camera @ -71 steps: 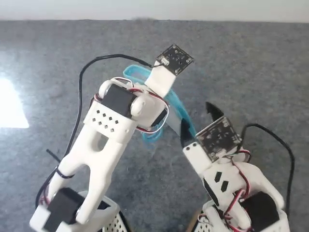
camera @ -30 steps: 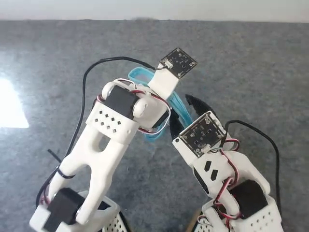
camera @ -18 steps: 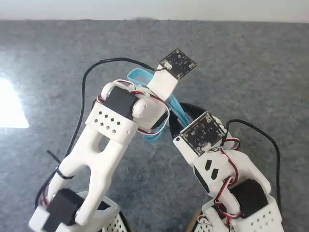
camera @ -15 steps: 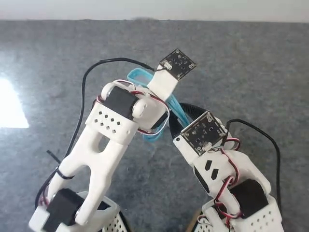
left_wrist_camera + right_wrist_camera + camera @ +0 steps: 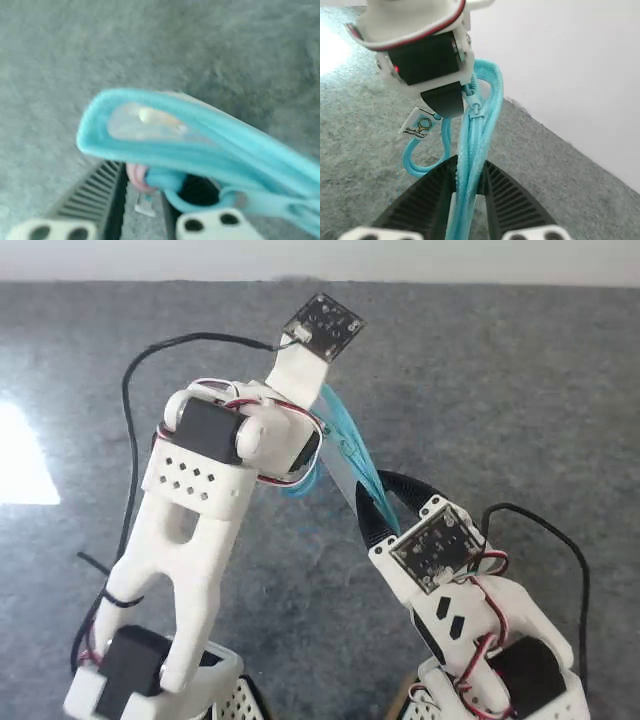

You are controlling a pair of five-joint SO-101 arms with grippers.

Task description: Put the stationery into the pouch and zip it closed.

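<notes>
Pouch [image 5: 345,440]: light-blue zippered fabric, held above the grey surface [image 5: 520,390].
Left gripper [image 5: 142,185]: closed on one pouch end.
Right gripper [image 5: 470,177]: closed on the other end.

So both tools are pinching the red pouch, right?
No, the pouch is light blue, not red; the right wrist view shows it. The left tool and the right tool are both pinching it.

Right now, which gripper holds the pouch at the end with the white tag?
The left gripper: the white tag hangs right beside it. The right gripper clamps the pouch farther along its zipper edge.
</notes>
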